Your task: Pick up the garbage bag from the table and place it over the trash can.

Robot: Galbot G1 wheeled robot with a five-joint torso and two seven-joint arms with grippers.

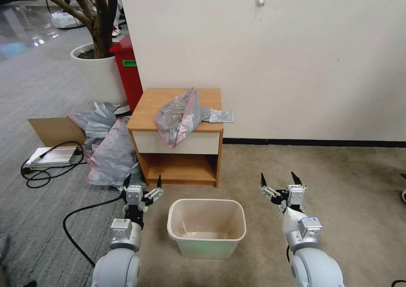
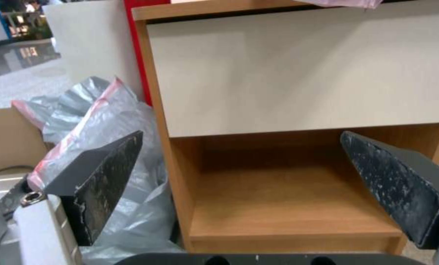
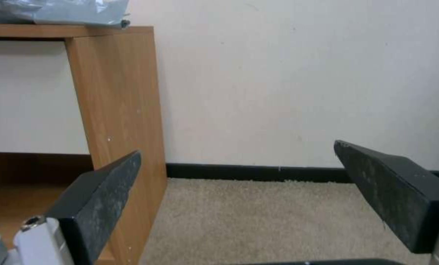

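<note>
— What's lying on the table (image 1: 148,109)?
— The garbage bag (image 1: 179,117), crinkly grey plastic with a pink rim, is slumping over the wooden top's front edge.
— And the grippers?
— The left gripper (image 1: 142,180) and right gripper (image 1: 279,178) are hovering low, fingers spread and empty, flanking the cream trash can (image 1: 206,227). A heap of bags (image 1: 108,151) is sitting beside the table.

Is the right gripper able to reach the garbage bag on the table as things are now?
Probably yes. The right gripper is open and holds nothing. The garbage bag lies uncovered on the table, ahead and to its left, with only bare carpet between.
</note>
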